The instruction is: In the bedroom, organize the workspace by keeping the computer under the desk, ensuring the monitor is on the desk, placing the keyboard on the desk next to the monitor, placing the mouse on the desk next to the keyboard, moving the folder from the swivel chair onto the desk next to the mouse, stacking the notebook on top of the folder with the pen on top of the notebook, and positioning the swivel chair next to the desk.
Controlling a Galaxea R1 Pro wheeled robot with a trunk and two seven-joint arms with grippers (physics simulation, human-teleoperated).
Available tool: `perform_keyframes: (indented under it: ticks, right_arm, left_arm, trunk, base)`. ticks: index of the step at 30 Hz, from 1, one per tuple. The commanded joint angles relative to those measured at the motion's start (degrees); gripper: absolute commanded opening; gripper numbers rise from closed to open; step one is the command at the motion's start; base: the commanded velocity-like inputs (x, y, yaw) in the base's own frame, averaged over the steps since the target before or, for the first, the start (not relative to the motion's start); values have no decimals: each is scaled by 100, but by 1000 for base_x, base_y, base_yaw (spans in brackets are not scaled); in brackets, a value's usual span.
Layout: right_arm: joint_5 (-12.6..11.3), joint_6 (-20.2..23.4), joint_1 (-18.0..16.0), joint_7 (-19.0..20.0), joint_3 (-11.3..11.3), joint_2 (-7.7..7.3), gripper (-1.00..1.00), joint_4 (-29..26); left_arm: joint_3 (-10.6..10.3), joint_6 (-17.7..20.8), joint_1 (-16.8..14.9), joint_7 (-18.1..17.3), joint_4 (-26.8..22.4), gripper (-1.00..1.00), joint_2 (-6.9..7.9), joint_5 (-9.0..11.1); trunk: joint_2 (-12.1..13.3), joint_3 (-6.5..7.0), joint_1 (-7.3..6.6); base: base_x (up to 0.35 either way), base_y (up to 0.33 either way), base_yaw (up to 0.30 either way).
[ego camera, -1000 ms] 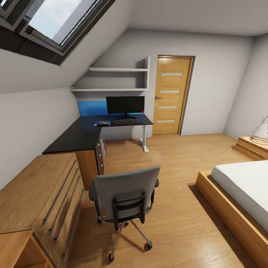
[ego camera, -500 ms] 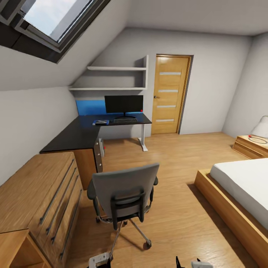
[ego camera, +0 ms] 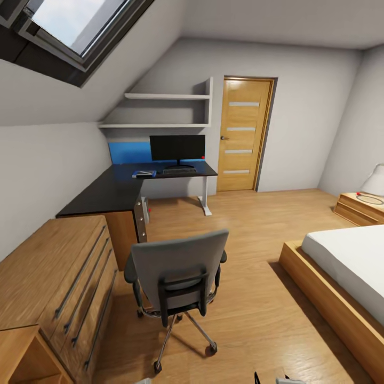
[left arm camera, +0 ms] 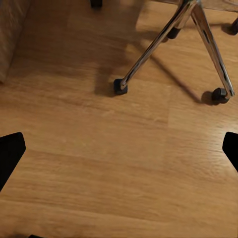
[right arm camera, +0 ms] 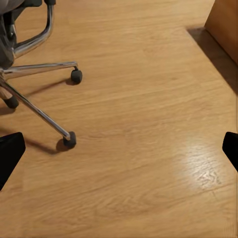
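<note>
Swivel chair [ego camera: 178, 277], grey with a tall back, black armrests and a chrome five-star base on castors, stood on the wood-plank floor [ego camera: 256, 240] in the middle of the attic bedroom, its back toward the head camera and well apart from the desk. Long L-shaped desk [ego camera: 114, 189] with glossy black top and white legs ran along the far and left walls under the sloped ceiling. Wide black-fronted monitor [ego camera: 177, 148] stood upright on the far section of the desk; slim keyboard [ego camera: 180, 172] lay just in front of its foot. Flat blue item [ego camera: 144, 174] lay on the desk top beside the keyboard; too small to identify further. Small light-grey computer tower [ego camera: 145, 209] was partly visible under the desk, near the drawer front. Low oak drawer unit [ego camera: 53, 282] stood against the left wall, nearer the camera than the desk. Oak door [ego camera: 242, 135] was shut in the far wall; white mattress on an oak bed frame [ego camera: 320, 293] sat at right.

Left gripper [left arm camera: 119, 156]: black fingertips [left arm camera: 10, 151] spread wide, nothing held, over bare floor near the chair's chrome legs. Right gripper [right arm camera: 119, 153]: fingertips [right arm camera: 10, 148] likewise wide apart, empty, over floor beside the chair base.
</note>
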Motion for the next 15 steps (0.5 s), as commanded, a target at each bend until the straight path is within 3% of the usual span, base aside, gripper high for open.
perform_keyframes:
  ticks: [1,6,15]
  right_arm:
    - [-32,-14,-4,-32,50,-7,100,4]
    - [-30,-14,-6,-32,46,-50,100,19]
    - [-38,-5,-6,-33,46,-41,100,49]
  left_arm:
    - [-50,-30,-4,45,1,100,2,40]
    - [-45,-58,-3,48,13,100,2,43]
    - [-79,-57,-5,41,85,100,-28,23]
  trunk:
    - [-45,-25,23]
    - [-246,-120,132]
    - [-607,-320,330]
  base:
    - [0,0,0]
    - [0,0,71]
    - [0,0,214]
